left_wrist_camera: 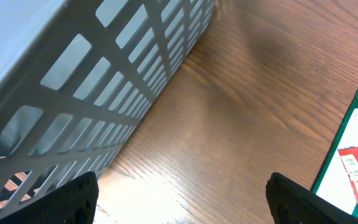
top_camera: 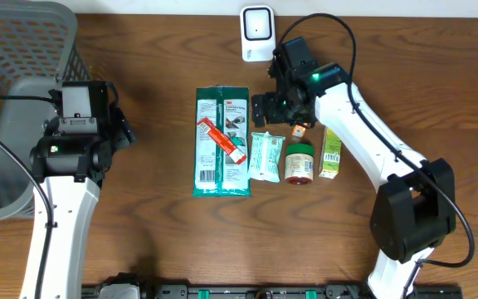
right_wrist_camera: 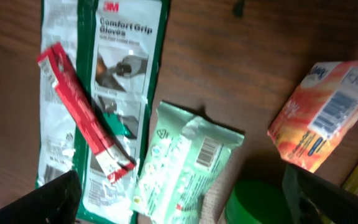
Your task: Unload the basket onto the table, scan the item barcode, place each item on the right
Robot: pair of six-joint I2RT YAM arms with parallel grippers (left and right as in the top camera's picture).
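Wooden desk [top_camera: 164, 241], with a white scanner [top_camera: 256, 31] at its far edge: the right end effector [right_wrist_camera: 182, 186] hangs spread wide and empty over an orange box [right_wrist_camera: 325, 115] lying just beside a green-lidded jar [top_camera: 299, 162]; the left end effector [left_wrist_camera: 182, 180], also empty but less wide, hovers near a grey basket [top_camera: 15, 50]

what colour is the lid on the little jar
Green; the jar lid shows best in the overhead view.

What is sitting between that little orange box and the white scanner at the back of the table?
No loose item that I can see. Only the right gripper, open, hangs over that stretch beside the orange box. Nothing else shows before the scanner, though the arm hides some of the table.
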